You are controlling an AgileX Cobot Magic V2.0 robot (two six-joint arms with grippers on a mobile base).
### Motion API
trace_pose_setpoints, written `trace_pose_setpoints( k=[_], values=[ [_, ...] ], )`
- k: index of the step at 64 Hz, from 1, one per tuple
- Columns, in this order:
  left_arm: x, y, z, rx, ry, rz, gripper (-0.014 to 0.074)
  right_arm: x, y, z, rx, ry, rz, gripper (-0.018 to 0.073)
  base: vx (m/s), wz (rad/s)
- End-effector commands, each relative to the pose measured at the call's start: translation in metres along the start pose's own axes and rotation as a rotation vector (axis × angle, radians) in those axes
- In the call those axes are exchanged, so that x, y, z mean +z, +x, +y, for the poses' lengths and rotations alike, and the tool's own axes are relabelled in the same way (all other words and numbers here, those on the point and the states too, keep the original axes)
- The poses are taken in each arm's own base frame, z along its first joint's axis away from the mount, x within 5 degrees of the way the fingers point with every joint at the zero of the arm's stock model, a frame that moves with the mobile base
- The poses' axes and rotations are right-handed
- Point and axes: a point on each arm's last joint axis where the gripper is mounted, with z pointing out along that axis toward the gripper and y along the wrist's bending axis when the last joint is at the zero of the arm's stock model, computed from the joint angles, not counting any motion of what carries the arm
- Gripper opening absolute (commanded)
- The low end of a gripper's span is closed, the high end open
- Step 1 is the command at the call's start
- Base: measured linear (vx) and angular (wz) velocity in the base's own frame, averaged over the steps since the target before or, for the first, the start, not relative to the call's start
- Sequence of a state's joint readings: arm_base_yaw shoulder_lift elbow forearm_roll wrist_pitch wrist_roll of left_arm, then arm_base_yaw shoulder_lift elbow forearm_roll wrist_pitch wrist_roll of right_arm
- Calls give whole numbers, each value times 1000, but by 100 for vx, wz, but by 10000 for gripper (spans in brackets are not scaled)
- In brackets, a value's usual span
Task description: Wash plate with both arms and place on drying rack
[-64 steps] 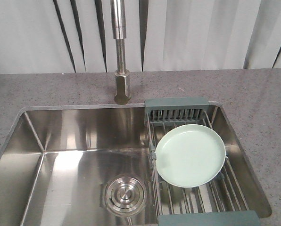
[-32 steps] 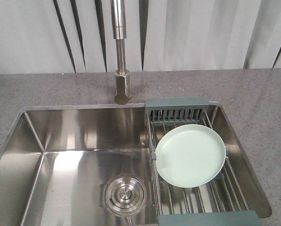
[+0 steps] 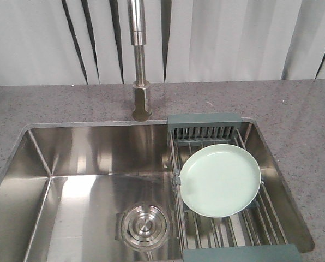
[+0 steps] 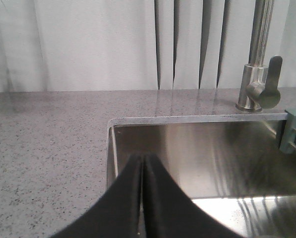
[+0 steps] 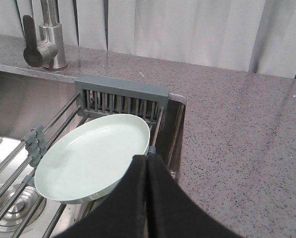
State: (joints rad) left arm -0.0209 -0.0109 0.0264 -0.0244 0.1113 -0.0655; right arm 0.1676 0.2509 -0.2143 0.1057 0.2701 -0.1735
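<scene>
The pale mint-green plate (image 3: 220, 179) lies flat on the drying rack (image 3: 204, 119), which spans the right side of the sink; the right wrist view shows the same plate (image 5: 91, 158) on the rack (image 5: 120, 89). Only a dark sliver of my right gripper appears at the front view's right edge. My right gripper (image 5: 146, 157) is shut and empty, its tips well right of the plate and rack, over the counter. My left gripper (image 4: 141, 156) is shut with nothing in it, over the sink's near-left corner, far from the plate.
A steel tap (image 3: 139, 60) rises behind the sink (image 3: 86, 158), with its lever (image 4: 268, 84) seen in the left wrist view. A round drain strainer (image 3: 144, 225) sits in the basin floor. Grey speckled counter (image 3: 299, 114) surrounds the sink.
</scene>
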Motion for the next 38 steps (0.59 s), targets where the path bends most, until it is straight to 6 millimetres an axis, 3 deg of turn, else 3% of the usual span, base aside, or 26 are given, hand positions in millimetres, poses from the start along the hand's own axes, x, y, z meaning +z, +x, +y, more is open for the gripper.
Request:
trace_pose_setpoints(
  k=[1, 38],
  values=[
    [0, 0, 0, -61, 8, -64, -6, -2, -15, -2, -5, 16, -87, -10, 0, 0],
    [-1, -2, 0, -94, 9, -64, -6, -2, -15, -2, -5, 16, -87, -10, 0, 0]
  ],
)
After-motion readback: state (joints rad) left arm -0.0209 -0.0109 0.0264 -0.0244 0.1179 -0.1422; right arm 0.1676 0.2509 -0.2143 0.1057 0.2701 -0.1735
